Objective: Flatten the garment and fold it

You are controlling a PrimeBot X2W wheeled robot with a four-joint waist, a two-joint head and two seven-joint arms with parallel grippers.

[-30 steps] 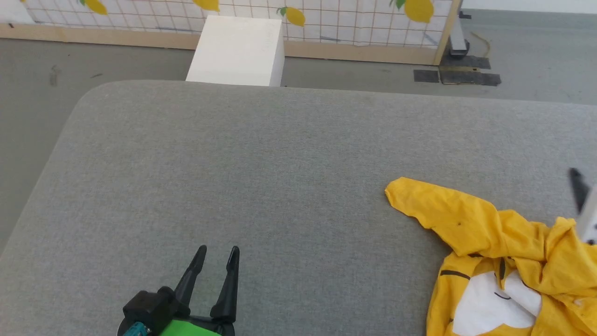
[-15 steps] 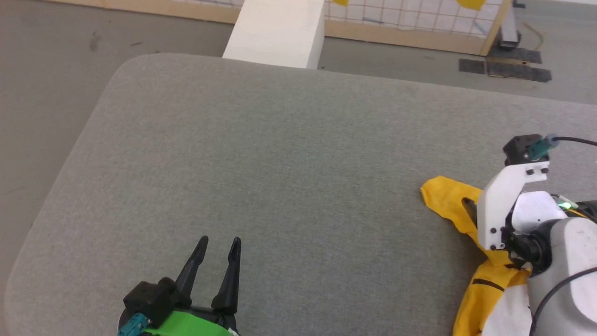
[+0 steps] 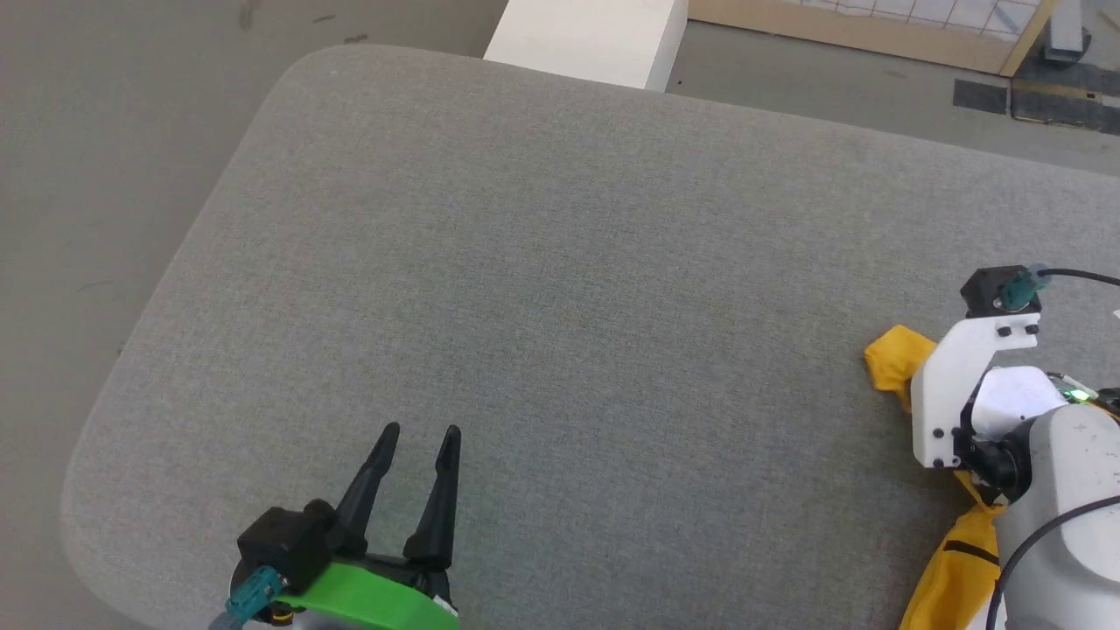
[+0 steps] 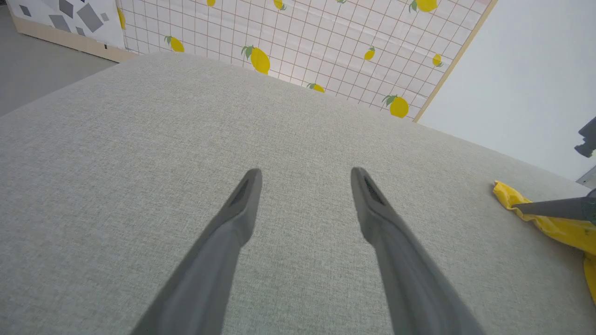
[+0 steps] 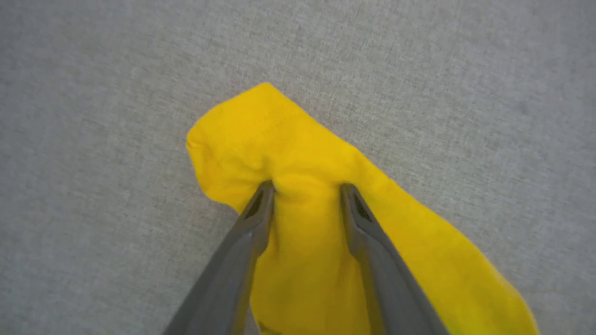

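Beyond garment (image 3: 888,363) and pad (image 3: 560,262), white block (image 3: 595,39)

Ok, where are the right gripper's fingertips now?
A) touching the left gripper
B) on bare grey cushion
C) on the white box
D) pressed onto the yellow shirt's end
D: in the right wrist view the right gripper has both tips on the garment, cloth puckered between them.

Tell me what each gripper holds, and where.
Nothing gripped yet: the right gripper presses, jaws apart, on the garment near its end; left gripper open, empty.
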